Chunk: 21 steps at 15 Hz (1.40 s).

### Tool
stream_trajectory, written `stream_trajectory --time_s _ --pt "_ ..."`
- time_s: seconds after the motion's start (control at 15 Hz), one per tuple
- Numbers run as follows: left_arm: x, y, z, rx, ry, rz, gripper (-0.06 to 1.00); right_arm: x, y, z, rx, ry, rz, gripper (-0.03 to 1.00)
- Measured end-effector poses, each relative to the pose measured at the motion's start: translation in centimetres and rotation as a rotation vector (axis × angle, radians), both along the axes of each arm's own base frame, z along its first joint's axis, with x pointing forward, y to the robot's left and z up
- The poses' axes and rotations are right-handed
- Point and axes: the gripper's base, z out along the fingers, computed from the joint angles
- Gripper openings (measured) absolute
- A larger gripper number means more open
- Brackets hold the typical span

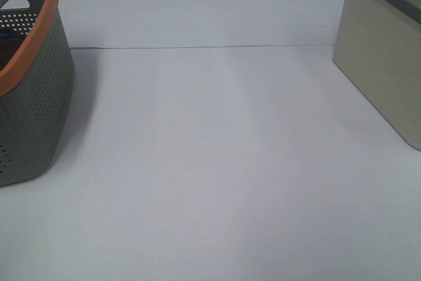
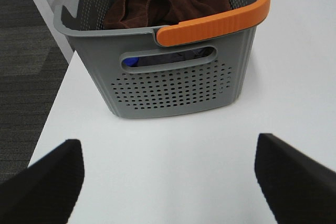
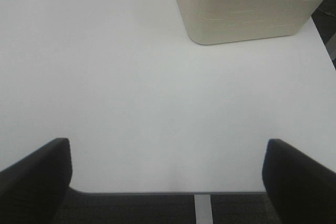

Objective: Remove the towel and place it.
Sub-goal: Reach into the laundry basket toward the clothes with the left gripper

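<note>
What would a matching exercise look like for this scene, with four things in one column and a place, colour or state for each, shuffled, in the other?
Things:
1. towel
2. basket
3. beige bin
4. left gripper

Descriptions:
A. open, above the table
B. at the right edge of the high view
C. bunched up inside the basket
D. grey with an orange rim

Pairs: 1-C, 2-D, 3-B, 4-A
</note>
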Motion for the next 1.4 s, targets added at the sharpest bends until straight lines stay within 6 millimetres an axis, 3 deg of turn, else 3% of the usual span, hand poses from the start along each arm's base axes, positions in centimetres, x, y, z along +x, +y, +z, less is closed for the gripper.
stream_trajectory --time_s 0.2,1.07,1.27,1.4 --pt "0.0 0.1 0.0 0.015 0.001 0.011 0.98 0.0 0.0 0.0 0.0 0.0 0.0 0.87" --pt "-0.2 0.5 0.3 0.068 -0.006 0.026 0.99 0.0 0.0 0.0 0.0 0.0 0.0 0.87" --pt "-0.7 0.5 3.0 0.111 0.003 0.012 0.99 0.0 0.0 0.0 0.0 0.0 0.0 0.87" --pt "1.4 0.6 7.1 0.178 0.179 -0.049 0.99 0.0 0.0 0.0 0.0 0.0 0.0 0.87"
